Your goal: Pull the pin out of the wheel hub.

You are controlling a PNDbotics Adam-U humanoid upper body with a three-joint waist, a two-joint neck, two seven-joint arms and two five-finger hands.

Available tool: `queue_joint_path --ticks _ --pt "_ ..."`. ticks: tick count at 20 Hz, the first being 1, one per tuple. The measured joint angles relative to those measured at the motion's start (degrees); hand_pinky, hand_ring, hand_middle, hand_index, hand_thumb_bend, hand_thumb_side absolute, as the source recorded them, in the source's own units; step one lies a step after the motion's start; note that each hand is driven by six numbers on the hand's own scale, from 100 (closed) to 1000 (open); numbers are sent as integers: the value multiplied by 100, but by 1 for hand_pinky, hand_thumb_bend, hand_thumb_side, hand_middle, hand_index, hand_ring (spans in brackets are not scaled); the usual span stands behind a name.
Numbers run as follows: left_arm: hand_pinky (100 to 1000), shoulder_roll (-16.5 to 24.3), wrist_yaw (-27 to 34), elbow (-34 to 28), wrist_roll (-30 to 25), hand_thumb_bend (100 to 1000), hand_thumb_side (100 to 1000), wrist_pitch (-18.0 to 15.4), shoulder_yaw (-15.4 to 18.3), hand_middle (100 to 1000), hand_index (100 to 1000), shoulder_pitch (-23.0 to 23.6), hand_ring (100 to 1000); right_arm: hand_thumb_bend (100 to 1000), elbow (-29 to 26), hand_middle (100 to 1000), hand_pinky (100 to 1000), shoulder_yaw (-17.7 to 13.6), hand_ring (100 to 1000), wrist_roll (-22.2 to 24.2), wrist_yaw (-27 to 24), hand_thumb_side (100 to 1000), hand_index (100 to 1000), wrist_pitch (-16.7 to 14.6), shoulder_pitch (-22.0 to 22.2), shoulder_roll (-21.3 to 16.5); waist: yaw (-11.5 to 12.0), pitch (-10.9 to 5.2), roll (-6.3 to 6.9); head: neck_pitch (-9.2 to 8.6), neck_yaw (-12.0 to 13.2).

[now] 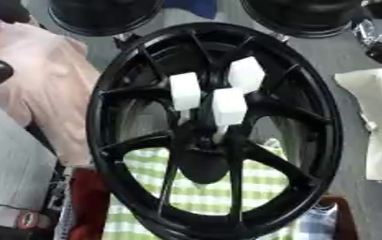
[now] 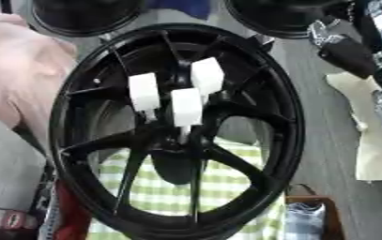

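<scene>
Face-up, black wheel hub [image 1: 214, 131]; three white pins [image 1: 229, 107].

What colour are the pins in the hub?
White pins, on the black wheel hub; left eye view.

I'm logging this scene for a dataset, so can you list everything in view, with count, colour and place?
wheel: one, black, spoked, fills the centre, tilted toward the camera.
pins: three, white, blocky, standing out of the hub at the wheel's middle, close together.
other wheels: two, black, at the top edge, partly cut off.
checked cloth: one, green and white, under the wheel, seen through the spokes.
pink cloth: one, left of the wheel.
pale sheet: one, cream, on the grey surface at the right.
blue checked cloth: one, lower right corner.
red thing: one, lower left, unclear.
robot arm: black and silver, upper right; no hand clearly visible.
</scene>
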Motion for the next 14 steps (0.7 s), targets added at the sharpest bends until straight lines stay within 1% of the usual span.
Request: queue_joint_path --ticks 4,7,11,14 --pt "833 -20 120 188 -905 381 897 177 -294 810 881 -612 799 150 4 789 902 37 781 40 1 448 788 1 -23 0 -47 -1 0 0 15" --pt "833 -162 168 440 -1388 387 890 256 -566 810 881 -1084 798 150 15 789 902 66 782 67 1 449 788 4 -51 0 -85 -2 -12 0 22" --pt "831 -472 141 894 -1810 393 877 277 -977 808 880 -1664 797 147 30 790 903 102 782 105 1 452 788 -3 -83 0 -139 -2 -47 1 46" --pt "827 -748 34 1248 -1916 423 872 216 -1211 807 880 -2011 792 146 32 790 903 114 782 140 1 454 788 -6 -104 0 -182 -2 -69 1 59"
